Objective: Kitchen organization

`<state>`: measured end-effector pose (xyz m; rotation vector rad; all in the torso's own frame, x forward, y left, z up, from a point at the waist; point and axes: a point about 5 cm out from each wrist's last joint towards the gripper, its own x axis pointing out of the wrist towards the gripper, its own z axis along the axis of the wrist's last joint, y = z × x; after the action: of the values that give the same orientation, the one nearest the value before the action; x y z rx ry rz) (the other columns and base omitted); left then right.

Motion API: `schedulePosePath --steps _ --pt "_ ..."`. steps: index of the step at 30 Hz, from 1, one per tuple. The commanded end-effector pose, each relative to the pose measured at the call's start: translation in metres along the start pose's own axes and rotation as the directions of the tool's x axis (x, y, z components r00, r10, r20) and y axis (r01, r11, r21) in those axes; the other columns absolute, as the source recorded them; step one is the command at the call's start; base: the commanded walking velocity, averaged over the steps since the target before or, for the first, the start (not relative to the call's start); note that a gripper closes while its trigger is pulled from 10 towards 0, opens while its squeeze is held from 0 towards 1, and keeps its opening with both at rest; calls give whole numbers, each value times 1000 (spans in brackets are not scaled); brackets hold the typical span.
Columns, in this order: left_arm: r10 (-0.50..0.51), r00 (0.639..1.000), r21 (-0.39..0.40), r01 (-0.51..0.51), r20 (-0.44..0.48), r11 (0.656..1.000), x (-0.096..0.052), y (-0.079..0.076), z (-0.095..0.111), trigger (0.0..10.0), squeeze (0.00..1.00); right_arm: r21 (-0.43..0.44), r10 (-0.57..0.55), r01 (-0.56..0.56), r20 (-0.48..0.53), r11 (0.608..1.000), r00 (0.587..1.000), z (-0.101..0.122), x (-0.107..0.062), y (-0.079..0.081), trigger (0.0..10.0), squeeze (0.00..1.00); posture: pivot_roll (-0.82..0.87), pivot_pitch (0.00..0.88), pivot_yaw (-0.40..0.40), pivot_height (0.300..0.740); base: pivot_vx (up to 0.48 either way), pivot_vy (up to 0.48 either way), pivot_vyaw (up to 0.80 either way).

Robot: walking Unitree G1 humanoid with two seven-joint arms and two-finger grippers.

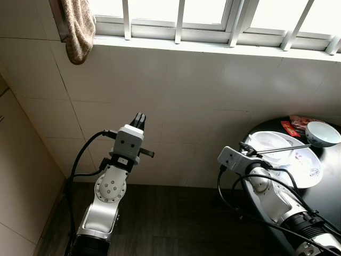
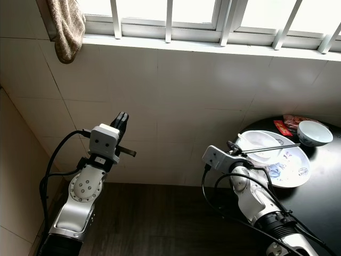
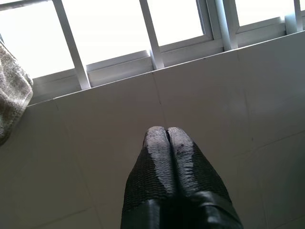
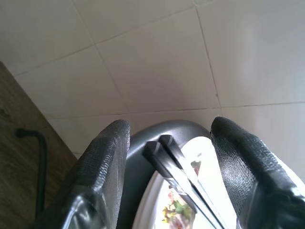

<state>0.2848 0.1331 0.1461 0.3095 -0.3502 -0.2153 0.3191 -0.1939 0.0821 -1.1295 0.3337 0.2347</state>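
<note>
Two bowls (image 1: 322, 133) sit on a black table (image 1: 331, 184) by the tiled wall (image 1: 181, 96)

A home kitchen corner; white tiled wall (image 1: 176, 96) beneath a barred window (image 1: 213, 16); a cloth (image 1: 79, 29) hanging there; plates (image 1: 298, 157) and a bowl (image 1: 322, 133) on a dark round table (image 1: 333, 181).

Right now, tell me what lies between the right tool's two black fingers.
A pair of dark chopsticks lies there, resting over the white patterned plate, in the right wrist view.
</note>
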Motion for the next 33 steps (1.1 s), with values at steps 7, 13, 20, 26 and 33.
schedulePosePath --steps 7,13,20,26,33 --pt "-23 1000 -2 23 -17 1000 0 -6 -2 10000 0 -14 -50 50 -13 999 999 -5 2 -11 8353 0 -38 0 -80 740 0 0 0" --pt "-22 1000 -3 22 -18 1000 0 -6 -2 10000 0 -8 -70 70 -8 998 998 -5 2 -11 0 0 -39 0 -81 740 0 0 0" --pt "-20 1000 -2 20 -19 1000 0 -5 -3 10000 0 -49 -119 119 -1 992 993 -6 2 -16 0 0 -40 0 -80 740 0 0 0" --pt "-21 1000 -1 21 -21 1000 0 -5 -3 10000 0 -109 -191 193 23 975 981 -4 0 -20 0 0 -40 0 -80 740 0 0 0" --pt "-23 999 0 23 -24 1000 0 -6 -4 10000 0 -171 -363 373 88 912 928 6 -6 -41 0 0 -43 0 -76 740 0 0 0"
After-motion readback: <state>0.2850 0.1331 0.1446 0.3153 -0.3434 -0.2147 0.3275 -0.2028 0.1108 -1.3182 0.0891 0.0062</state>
